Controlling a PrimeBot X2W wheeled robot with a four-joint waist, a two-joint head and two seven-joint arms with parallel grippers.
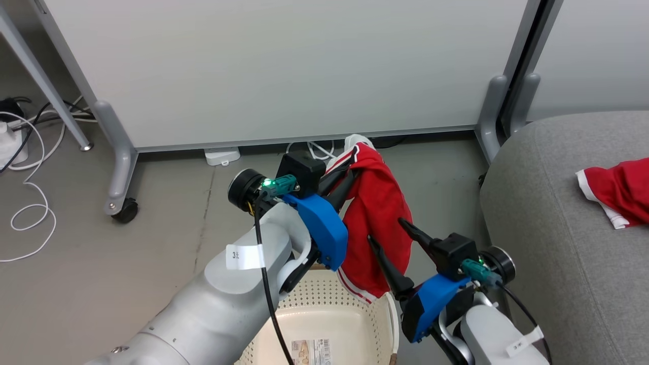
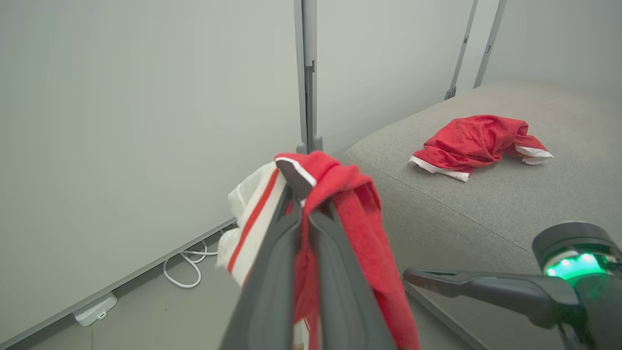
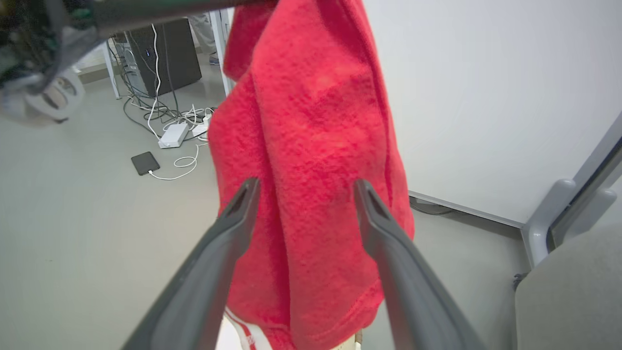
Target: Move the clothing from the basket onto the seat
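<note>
My left gripper (image 1: 350,165) (image 2: 303,194) is shut on the red garment with white panels and striped trim (image 1: 377,218) (image 2: 359,214) (image 3: 311,121). The garment hangs from it above the far end of the cream basket (image 1: 324,289). Just right of the hanging cloth, my right gripper (image 1: 385,229) (image 3: 306,183) is open, its fingers spread in front of the fabric. The plain red garment with white cuffs (image 1: 621,190) (image 2: 474,141) lies crumpled on the grey seat (image 1: 557,228) (image 2: 510,204). A barcode sticker (image 1: 312,352) shows on the basket's bare floor.
A white partition panel (image 1: 284,66) on grey feet with a castor (image 1: 124,210) stands behind the basket. White cables (image 1: 30,203) and a power strip (image 3: 172,135) lie on the grey floor at the left. A dark phone (image 3: 145,163) lies there too.
</note>
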